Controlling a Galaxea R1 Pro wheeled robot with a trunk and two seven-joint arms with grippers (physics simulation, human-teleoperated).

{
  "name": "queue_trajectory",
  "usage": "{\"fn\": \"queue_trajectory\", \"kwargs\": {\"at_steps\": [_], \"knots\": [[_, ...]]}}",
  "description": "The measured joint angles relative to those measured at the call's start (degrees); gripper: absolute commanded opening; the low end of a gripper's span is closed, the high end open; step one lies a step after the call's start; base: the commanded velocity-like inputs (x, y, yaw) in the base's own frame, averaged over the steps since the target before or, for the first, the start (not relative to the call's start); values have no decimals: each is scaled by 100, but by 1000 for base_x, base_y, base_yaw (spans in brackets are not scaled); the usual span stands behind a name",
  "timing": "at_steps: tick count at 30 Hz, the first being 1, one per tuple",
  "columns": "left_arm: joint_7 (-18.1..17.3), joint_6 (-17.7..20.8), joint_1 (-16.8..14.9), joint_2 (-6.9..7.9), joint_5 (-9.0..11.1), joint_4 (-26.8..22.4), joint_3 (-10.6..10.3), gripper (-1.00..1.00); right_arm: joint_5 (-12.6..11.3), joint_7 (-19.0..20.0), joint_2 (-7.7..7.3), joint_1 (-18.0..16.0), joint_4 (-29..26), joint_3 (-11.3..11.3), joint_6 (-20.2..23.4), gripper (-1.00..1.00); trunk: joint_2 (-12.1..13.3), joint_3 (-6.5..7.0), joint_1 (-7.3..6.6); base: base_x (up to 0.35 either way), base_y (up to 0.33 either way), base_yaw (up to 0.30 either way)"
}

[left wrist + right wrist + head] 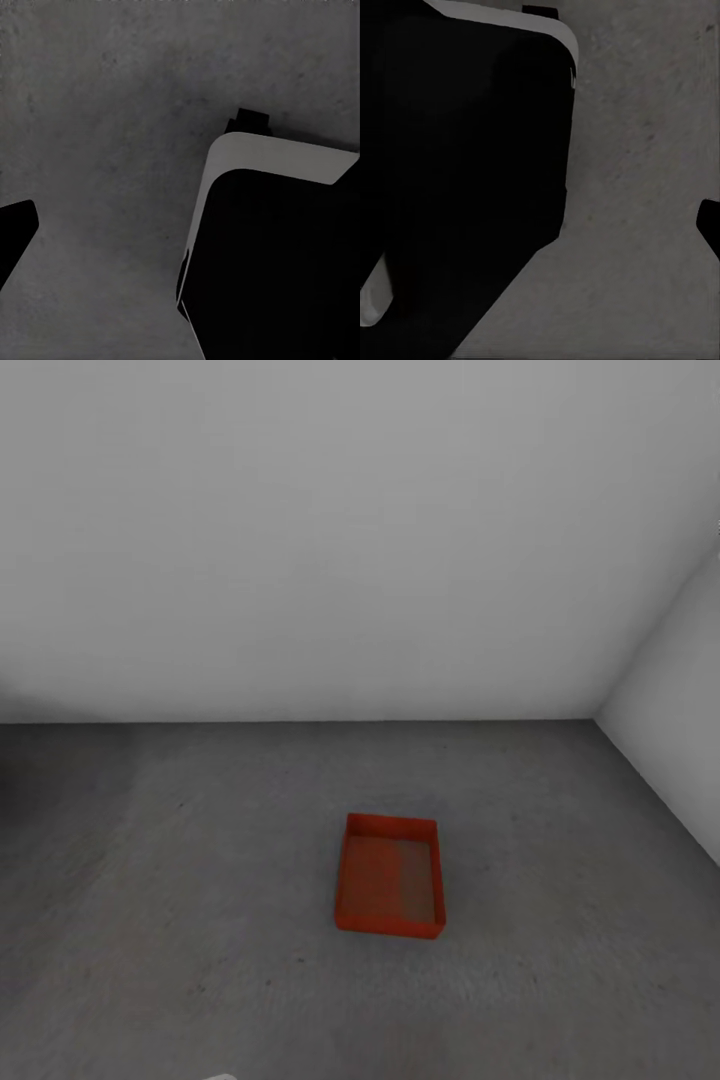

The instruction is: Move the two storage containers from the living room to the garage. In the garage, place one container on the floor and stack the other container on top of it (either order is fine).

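Note:
One red-orange open-topped storage container (390,875) sits empty on the dark concrete floor (180,880) of the garage, a little right of centre in the head view and well short of the wall. Nothing is stacked on it. Both arms hang low beside my base. In the left wrist view one dark fingertip (15,232) shows at the frame's edge over bare concrete. The right wrist view likewise has a dark fingertip (709,225) at its edge. Nothing lies between the fingers of either gripper.
A white back wall (350,560) meets a white side wall (680,710) in a corner at the far right. My dark base with its pale rim (277,255) (457,150) looms close to both hanging arms. Open concrete surrounds the container.

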Motion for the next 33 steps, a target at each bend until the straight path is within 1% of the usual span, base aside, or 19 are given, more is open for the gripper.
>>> {"fn": "queue_trajectory", "kwargs": {"at_steps": [2,11,28,29,31,33], "knots": [[2,0,0,2,3,0,0,100,35,110,3,24,3,4,2,100,0,19,0,0,0,0],[0,0,0,-1,5,0,0,100,40,277,-15,32,5,5,11,100,0,103,0,0,0,0],[0,0,0,-1,5,0,0,100,30,411,-48,33,5,5,14,100,0,261,0,0,0,0],[0,0,0,-1,5,0,0,100,39,407,-11,56,5,12,-29,100,0,271,0,0,0,0],[0,0,0,1,5,0,0,100,43,406,0,129,5,12,-118,100,0,289,0,0,0,0],[0,1,0,0,5,0,0,100,46,411,2,292,6,12,-266,100,0,308,0,0,0,0]]}}
